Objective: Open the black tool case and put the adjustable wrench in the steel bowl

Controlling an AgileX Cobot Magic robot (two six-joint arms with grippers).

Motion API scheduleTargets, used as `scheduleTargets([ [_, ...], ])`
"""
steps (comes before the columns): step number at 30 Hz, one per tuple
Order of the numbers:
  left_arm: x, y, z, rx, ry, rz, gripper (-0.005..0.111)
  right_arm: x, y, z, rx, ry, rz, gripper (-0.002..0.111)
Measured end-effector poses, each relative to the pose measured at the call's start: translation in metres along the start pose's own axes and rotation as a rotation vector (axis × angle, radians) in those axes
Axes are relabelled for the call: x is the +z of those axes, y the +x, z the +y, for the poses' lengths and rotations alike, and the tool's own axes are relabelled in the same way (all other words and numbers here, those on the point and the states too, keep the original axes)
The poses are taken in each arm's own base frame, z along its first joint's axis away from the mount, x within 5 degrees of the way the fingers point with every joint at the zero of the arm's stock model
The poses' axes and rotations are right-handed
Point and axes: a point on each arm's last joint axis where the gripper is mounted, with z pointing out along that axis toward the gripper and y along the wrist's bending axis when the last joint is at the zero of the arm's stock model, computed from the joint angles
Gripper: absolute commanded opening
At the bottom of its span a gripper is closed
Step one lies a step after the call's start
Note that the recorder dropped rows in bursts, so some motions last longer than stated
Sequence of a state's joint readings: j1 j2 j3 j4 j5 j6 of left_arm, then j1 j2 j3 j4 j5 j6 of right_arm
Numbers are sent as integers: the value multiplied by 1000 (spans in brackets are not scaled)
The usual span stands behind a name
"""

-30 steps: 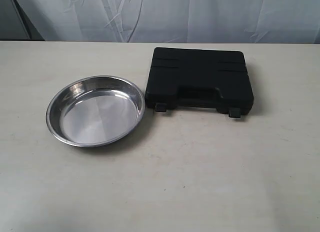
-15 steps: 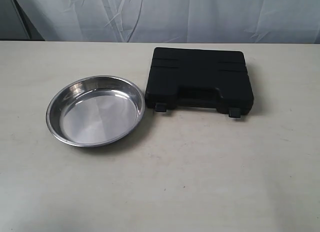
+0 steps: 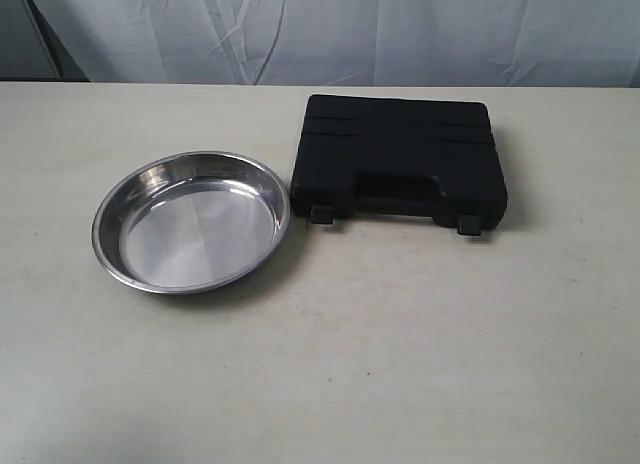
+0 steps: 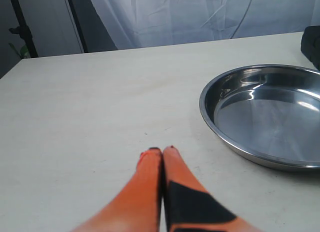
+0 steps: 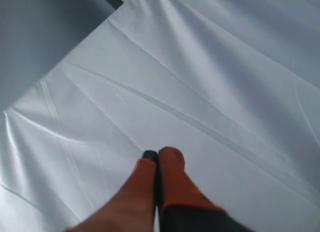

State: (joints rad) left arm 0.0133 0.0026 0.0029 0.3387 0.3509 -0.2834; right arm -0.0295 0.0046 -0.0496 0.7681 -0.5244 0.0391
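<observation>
Currently left gripper (image 4: 161, 150) closed tight, empty, near steel bowl (image 4: 265, 122), right gripper (image 5: 158, 153) closed tight, empty, facing white cloth (image 5: 225, 67)

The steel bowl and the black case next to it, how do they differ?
The steel bowl is round and shiny; the black tool case is rectangular and matt. The bowl lies open and empty; the case is shut, its contents hidden. The case has a handle and latches; the bowl only a plain rim. Both rest flat on the pale table, side by side.
</observation>
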Motion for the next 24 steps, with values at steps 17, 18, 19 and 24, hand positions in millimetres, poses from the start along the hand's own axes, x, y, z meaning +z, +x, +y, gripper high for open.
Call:
scheduleTargets([
  [17, 0, 0, 0, 0, 0, 0, 0, 61, -76, 119, -394, -303, -248, 0],
  [18, 0, 0, 0, 0, 0, 0, 0, 71, -75, 128, -440, -326, -216, 0],
  [19, 0, 0, 0, 0, 0, 0, 0, 87, -70, 137, -481, -342, -152, 0],
  [24, 0, 0, 0, 0, 0, -2, 0, 182, -13, 160, -723, -300, 361, 0],
])
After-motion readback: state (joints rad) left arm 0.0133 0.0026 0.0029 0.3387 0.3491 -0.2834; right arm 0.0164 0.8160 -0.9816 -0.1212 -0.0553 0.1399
